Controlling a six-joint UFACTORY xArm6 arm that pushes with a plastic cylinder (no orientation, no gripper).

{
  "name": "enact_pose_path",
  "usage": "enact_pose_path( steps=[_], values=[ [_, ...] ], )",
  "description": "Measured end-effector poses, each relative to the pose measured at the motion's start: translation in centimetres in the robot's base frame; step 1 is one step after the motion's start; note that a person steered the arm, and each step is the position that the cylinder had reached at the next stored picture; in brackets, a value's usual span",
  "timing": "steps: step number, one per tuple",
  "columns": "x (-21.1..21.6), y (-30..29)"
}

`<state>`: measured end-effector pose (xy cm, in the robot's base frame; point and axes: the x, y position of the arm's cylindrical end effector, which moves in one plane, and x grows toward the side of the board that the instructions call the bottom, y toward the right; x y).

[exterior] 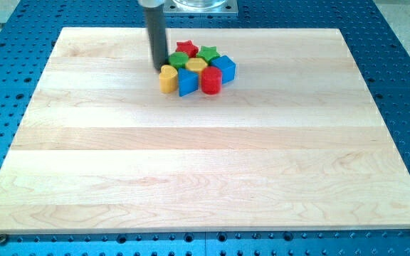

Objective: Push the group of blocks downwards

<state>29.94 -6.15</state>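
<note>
Yellow block just beside my tip, cluster's left.

surface: pale wooden board | surround: blue perforated metal table | light: even, bright

Coloured blocks huddle touching near the board's top centre.

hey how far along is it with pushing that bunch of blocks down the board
Done: nothing visible yet; the cluster, from the red star to the red cylinder, sits near the view's top of the wooden board. In hand: my tip stands at the cluster's left, beside the yellow block. Left: the whole push toward the view's bottom.
</note>
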Motion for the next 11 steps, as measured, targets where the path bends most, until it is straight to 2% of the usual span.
enact_pose_path(
  steps=[2, 3, 4, 5, 6, 7, 9, 11],
  values=[
    [-0.3, 0.1],
    [-1.7, -3.5],
    [-6.9, -0.7],
    [-6.1, 4.2],
    [-1.7, 4.2],
    [-4.0, 4.2],
    [-3.2, 7.1],
    [-2.5, 7.5]
  ],
)
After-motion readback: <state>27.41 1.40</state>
